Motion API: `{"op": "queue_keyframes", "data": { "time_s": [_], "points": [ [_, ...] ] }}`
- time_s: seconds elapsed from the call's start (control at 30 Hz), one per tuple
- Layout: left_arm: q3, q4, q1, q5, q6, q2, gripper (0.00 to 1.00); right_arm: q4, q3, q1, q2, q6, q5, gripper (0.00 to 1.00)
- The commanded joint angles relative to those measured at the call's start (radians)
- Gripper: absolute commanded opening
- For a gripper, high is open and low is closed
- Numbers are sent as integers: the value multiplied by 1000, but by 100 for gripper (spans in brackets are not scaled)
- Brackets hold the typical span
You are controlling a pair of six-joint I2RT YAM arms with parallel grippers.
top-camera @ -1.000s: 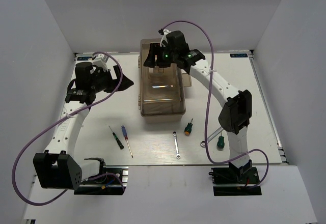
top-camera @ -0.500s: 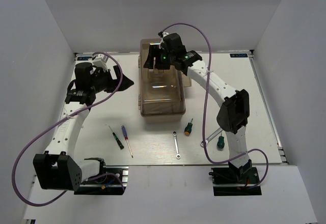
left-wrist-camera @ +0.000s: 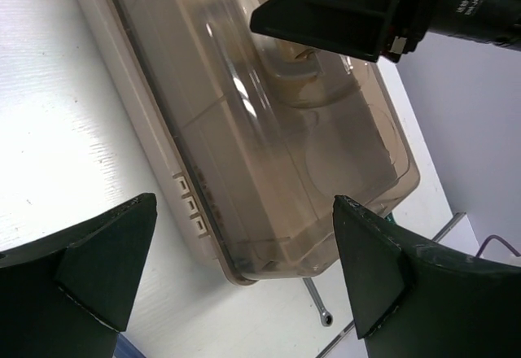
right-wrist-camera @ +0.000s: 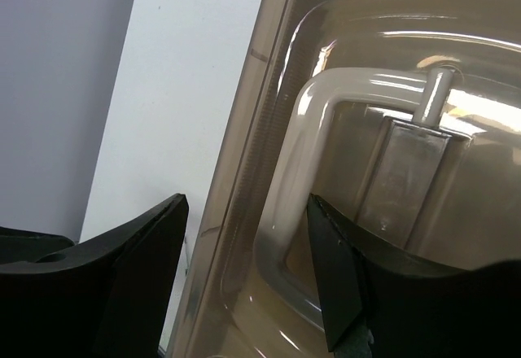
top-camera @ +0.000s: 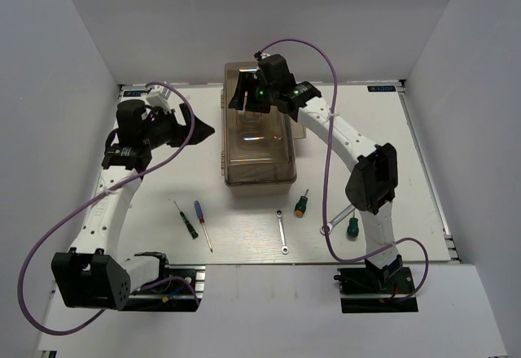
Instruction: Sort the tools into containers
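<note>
From above: the right claw (top-camera: 251, 99) hangs over the far end of the toolbox (top-camera: 259, 142), with the left claw (top-camera: 201, 130) just beside the box's left wall. All six tools (top-camera: 282, 232) lie loose, well behind both claws toward the bases, and none is sorted yet.

Left wrist view: the left claw (left-wrist-camera: 240, 272) is spread wide and holds nothing. The brown lid (left-wrist-camera: 244, 114) is below and ahead of it, and one wrench (left-wrist-camera: 317, 303) peeks out past the box's corner.

Right wrist view: the right claw (right-wrist-camera: 244, 293) is also spread wide and empty, and the white handle (right-wrist-camera: 274, 240) sits between its fingers. This looks like the lid-opening step. The handle bar should be centred between the pads before they close, then lifted gently, with the left claw ready to steady the box
</note>
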Motion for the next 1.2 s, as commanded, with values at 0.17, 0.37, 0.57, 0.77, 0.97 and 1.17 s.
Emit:
{"op": "queue_keyframes", "data": {
  "time_s": [0.17,0.37,0.57,0.77,0.97,1.17],
  "points": [
    [15,121,-3,112,-55,-19,99,34,-21,-5,3,82,-119,66],
    [24,173,-3,141,-75,16,99,68,-18,-14,-6,108,-173,64],
    [24,254,-12,175,-107,88,99,94,-8,-23,-9,120,-207,62],
    [14,351,-12,198,-153,150,98,111,-9,-35,-23,142,-238,61],
    [56,403,-31,219,-181,222,93,117,-21,-43,-28,152,-251,60],
    [101,435,-58,230,-190,285,85,132,-26,-49,-31,165,-265,58]
  ]
}}
